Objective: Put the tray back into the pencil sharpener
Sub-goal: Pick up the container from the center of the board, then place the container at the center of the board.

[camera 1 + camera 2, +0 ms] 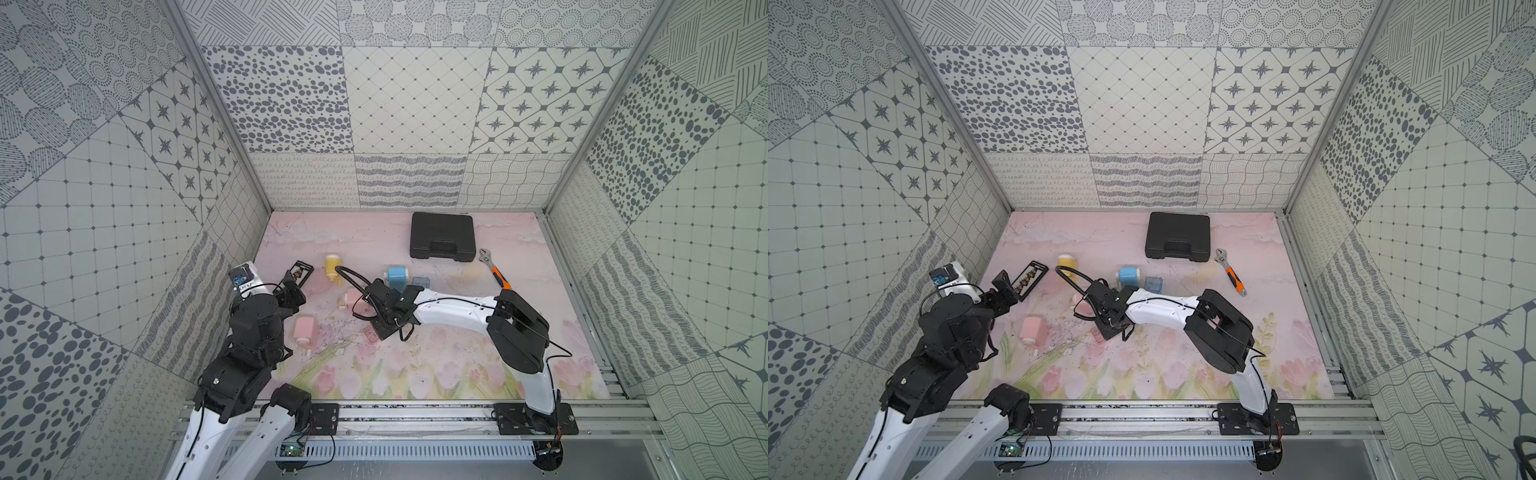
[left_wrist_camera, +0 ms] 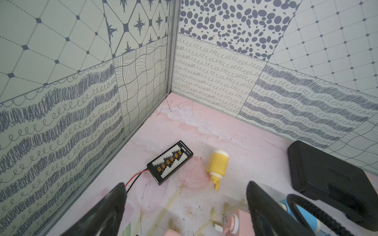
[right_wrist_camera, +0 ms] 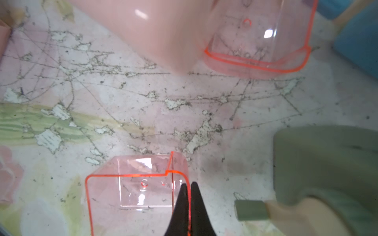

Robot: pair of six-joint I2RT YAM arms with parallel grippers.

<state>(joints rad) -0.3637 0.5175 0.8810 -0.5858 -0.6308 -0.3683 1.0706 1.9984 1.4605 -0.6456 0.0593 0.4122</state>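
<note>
A clear pink tray (image 3: pixel 133 188) with an orange-glowing rim lies on the mat. My right gripper (image 3: pixel 189 185) is shut on its side wall, one finger inside and one outside. In both top views only a corner of this tray (image 1: pixel 371 335) (image 1: pixel 1097 333) shows under the right wrist. A pink pencil sharpener (image 3: pixel 163 30) lies just beyond it, with another clear pink tray (image 3: pixel 257 40) loose beside it. A second pink sharpener (image 1: pixel 305 330) lies to the left. My left gripper (image 2: pixel 186 196) hovers open and empty near the left wall (image 1: pixel 291 282).
A yellow sharpener (image 1: pixel 332 266), a blue sharpener (image 1: pixel 397 279) and a clear blue tray (image 1: pixel 420 282) lie behind the right wrist. A black connector board (image 2: pixel 169 161) sits by the left wall. A black case (image 1: pixel 442 236) and an orange-handled wrench (image 1: pixel 494 268) lie at the back right.
</note>
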